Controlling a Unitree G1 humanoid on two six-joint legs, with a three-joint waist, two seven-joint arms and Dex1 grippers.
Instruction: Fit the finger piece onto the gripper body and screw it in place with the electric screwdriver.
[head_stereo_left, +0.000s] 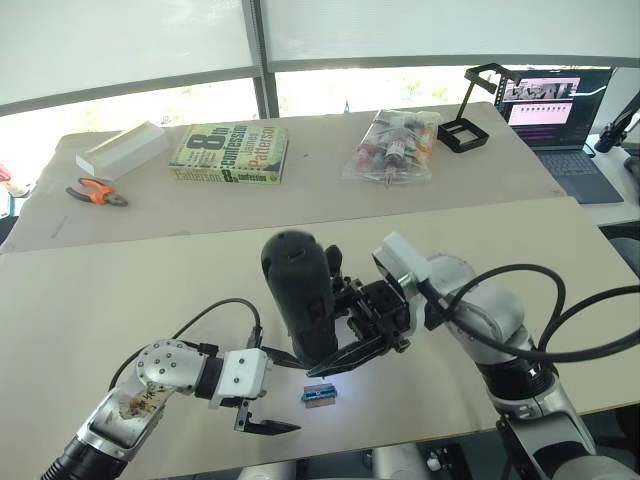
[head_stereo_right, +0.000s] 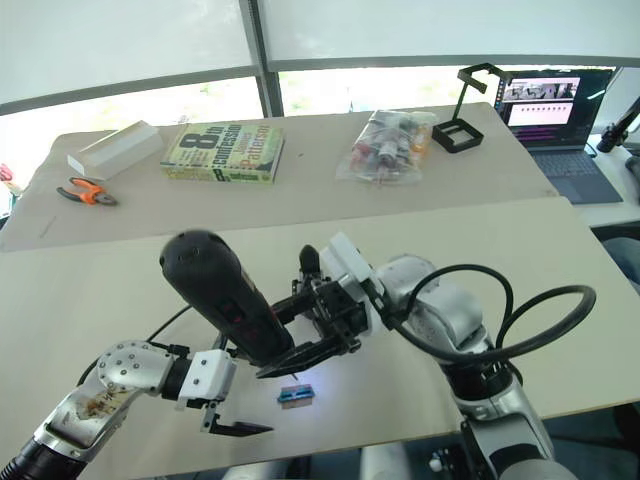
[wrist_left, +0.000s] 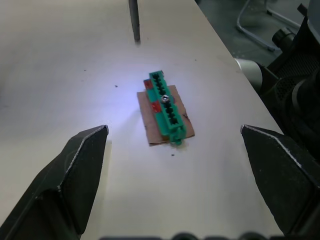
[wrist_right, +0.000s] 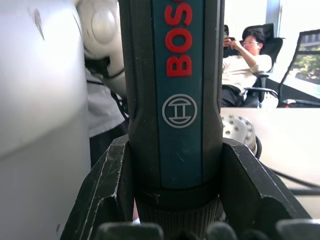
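The right gripper has its fingers clamped on the electric screwdriver, held upright over the counter; its body hides most of the bit, whose tip hangs above the counter. The left gripper, fingers wide apart, hovers near a small green block lying on the pale counter. Behind, a seated person and a laptop.
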